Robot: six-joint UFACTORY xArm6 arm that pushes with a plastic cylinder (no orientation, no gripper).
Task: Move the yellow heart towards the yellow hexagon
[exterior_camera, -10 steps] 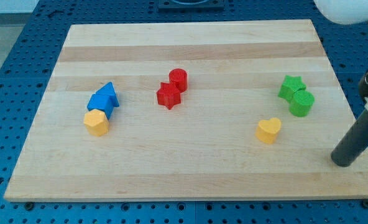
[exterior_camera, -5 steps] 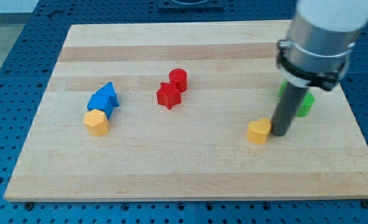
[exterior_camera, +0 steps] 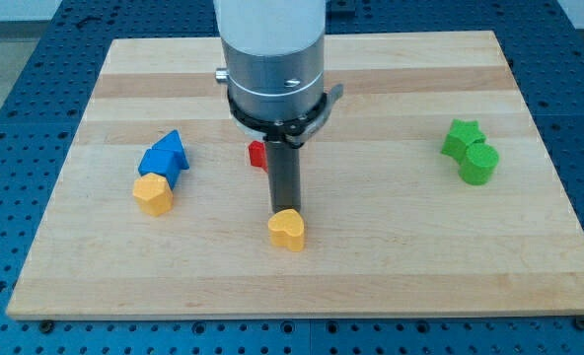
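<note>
The wooden board fills most of the view, lying on a blue perforated surface. Over its middle hangs the arm's broad grey housing, which hides part of the board behind it. From it the dark rod comes down to my tip, which carries no pincer at all (so there is nothing to open or close, and nothing is held).

The yellow heart lies just below my tip towards the board's bottom edge, touching it or very nearly so, a little left of the middle of the board's width. The yellow hexagon sits well apart from it, towards the board's left edge at much the same depth.

Touching the hexagon on its upper side is a blue block cluster, its upper piece a triangle; the lower piece's shape I cannot make out. Near the right edge a green star touches a green cylinder. Only a sliver of a red block shows beside the rod, its shape hidden by the housing.
</note>
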